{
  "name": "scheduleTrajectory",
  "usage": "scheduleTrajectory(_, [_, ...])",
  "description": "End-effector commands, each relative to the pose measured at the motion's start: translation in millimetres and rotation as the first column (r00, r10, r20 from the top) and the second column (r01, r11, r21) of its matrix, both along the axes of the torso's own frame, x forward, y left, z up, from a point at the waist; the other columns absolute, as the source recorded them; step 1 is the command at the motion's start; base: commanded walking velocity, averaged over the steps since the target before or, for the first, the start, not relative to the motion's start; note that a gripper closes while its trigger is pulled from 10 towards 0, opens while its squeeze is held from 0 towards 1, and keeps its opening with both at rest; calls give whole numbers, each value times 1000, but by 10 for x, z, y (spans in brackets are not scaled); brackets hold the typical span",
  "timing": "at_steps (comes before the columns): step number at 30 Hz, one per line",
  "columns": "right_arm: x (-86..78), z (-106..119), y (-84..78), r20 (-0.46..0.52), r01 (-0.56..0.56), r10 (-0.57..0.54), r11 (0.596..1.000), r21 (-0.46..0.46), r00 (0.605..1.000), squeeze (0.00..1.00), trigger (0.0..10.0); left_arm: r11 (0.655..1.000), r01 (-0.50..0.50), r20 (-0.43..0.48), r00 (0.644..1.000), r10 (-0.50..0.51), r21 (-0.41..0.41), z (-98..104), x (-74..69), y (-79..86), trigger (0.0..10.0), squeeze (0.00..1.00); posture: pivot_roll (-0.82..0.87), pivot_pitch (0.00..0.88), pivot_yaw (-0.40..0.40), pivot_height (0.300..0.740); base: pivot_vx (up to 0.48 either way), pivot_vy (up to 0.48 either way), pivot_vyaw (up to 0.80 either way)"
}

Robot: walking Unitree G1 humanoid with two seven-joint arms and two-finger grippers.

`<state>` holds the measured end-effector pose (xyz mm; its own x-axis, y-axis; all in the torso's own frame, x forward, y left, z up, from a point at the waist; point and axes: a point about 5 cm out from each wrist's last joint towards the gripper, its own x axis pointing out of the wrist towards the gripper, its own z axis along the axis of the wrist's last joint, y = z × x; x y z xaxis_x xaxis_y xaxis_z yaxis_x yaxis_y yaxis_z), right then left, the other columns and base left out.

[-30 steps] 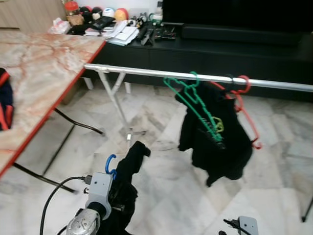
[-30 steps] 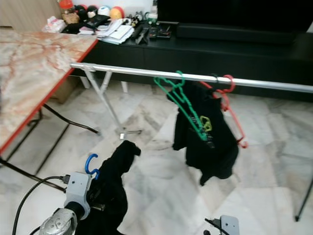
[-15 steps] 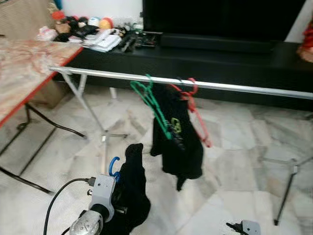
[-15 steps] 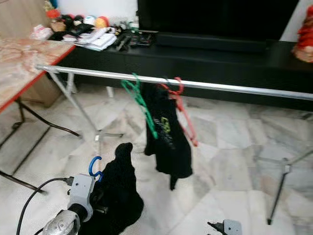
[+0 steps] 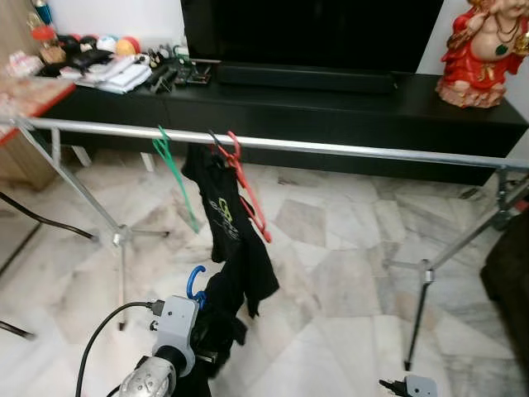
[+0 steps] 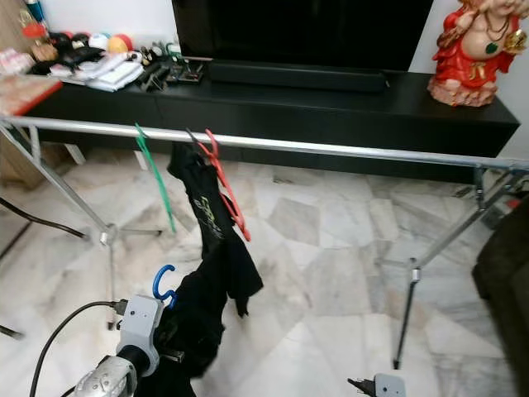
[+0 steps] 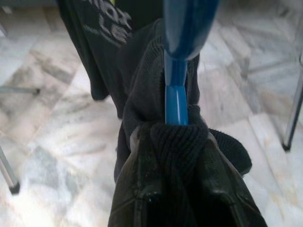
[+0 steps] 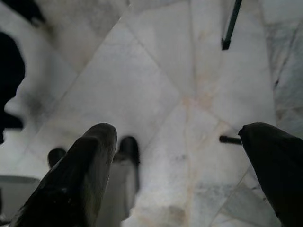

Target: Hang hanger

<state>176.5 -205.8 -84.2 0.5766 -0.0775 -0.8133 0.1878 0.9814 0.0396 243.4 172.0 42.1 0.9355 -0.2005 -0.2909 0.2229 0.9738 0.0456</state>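
My left gripper (image 7: 177,198) is low in front of me, shut on the neck of a blue hanger (image 7: 176,94) draped with a black garment (image 7: 142,80). The cloth is pinched between the fingers. The blue hook (image 5: 195,281) points up, well below the silver rail (image 5: 347,151). Hanging on that rail are a green hanger (image 5: 176,178), a red hanger (image 5: 248,198) and a black shirt with yellow print (image 5: 219,211). The held garment hangs just in front of that shirt. My right gripper (image 8: 180,175) hangs low over the marble floor, open and empty.
The rack stands on tripod legs at left (image 5: 120,236) and right (image 5: 423,273). Behind it runs a black TV bench (image 5: 331,103) with clutter at its left and a red statue (image 5: 483,41) at its right. A dark sofa edge (image 5: 508,281) sits far right.
The camera has swung to the right, so the table has slid out at the left and the statue and right rack leg have come in. The left gripper keeps its hold on the hanger.
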Motion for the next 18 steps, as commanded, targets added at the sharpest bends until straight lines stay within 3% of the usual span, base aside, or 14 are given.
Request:
scheduleTrajectory(1, [-77,-32,-22,-24,3,-3,1000,-3,1000,0,10000,1000,10,31,999,-11,6,66,28,-20,10000,0,-68,164,7,740,0,-480,0])
scheduleTrajectory(7, [-79,-33,-22,-23,8,-8,1000,-3,1000,0,10000,1000,17,32,999,-17,4,65,26,-36,10000,0,-66,177,4,740,0,-442,0])
scheduleTrajectory(18, [-42,-17,-22,-16,10,-10,1000,-2,1000,0,10000,999,-21,39,999,23,-32,78,48,-16,10000,0,-69,201,0,740,0,0,0])
